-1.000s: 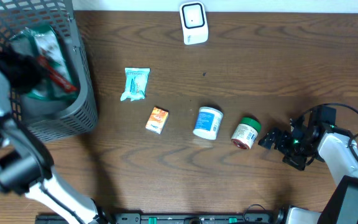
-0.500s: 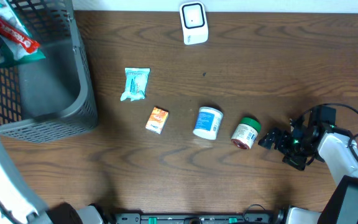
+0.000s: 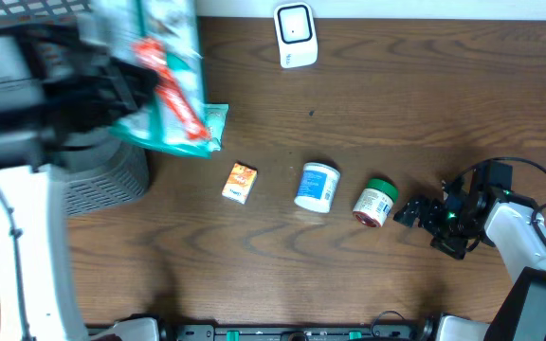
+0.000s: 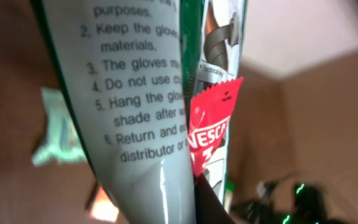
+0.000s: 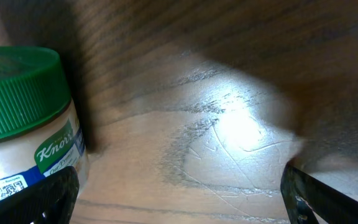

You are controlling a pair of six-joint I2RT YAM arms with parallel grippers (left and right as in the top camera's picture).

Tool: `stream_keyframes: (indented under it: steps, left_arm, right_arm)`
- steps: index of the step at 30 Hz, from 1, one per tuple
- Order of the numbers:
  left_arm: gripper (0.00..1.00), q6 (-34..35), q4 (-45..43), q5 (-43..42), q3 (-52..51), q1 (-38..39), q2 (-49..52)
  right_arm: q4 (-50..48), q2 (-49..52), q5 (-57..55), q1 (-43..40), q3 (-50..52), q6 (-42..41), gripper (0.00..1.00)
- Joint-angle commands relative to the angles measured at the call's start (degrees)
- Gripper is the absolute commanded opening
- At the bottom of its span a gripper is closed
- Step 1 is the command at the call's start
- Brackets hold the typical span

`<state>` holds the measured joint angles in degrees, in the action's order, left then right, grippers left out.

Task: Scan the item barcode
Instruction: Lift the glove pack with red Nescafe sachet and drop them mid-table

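From above, your left gripper [image 3: 126, 90] has come up out of the basket [image 3: 112, 180] in the last second. It now carries the glove packet [image 3: 164, 47] over the table, well left of the scanner [image 3: 295, 35], so laying it down looks like the next step. Your right gripper [image 3: 415, 213] has not moved beside the Knorr jar [image 3: 375, 202].

At the left wrist, the grip is tight on the packet with a red sachet [image 4: 210, 130] pinched alongside. You see printed instructions but no barcode.

At the right wrist, the fingers [image 5: 48, 199] stand wide and empty.

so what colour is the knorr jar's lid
Green lid, clearest in the right wrist view.
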<state>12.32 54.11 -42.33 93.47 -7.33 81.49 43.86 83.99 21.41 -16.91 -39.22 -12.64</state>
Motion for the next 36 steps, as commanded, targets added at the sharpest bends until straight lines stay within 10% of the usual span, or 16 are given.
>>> stream_keyframes:
  steps: [1, 9, 25, 26, 29, 36]
  left_arm:
    - [0.07, -1.7, 0.3, 12.1, -3.9, 10.1, 2.6]
    - [0.07, 9.9, -7.1, 18.2, -14.2, 24.0, 12.9]
    - [0.07, 12.5, -15.5, 21.9, -17.8, 27.9, 24.0]
    - [0.13, 12.5, -15.7, 22.1, -17.8, 28.2, 24.2]
    - [0.72, 12.9, -16.5, 22.1, -17.7, 28.3, 24.4]
    - [0.8, 12.6, -16.0, 22.1, -14.7, 25.3, 19.8]
  right_arm:
    - [0.1, 0.0, 0.7, 0.5, 0.1, -0.7, 0.99]
    - [0.0, 0.0, 0.7, 0.5, 0.1, -0.6, 0.99]
    - [0.0, 0.0, 0.7, 0.5, 0.1, -0.6, 0.99]
    - [0.1, 0.0, 0.7, 0.5, 0.1, -0.6, 0.99]
    - [0.1, 0.0, 0.7, 0.5, 0.1, -0.6, 0.99]
    - [0.0, 0.0, 0.7, 0.5, 0.1, -0.6, 0.99]
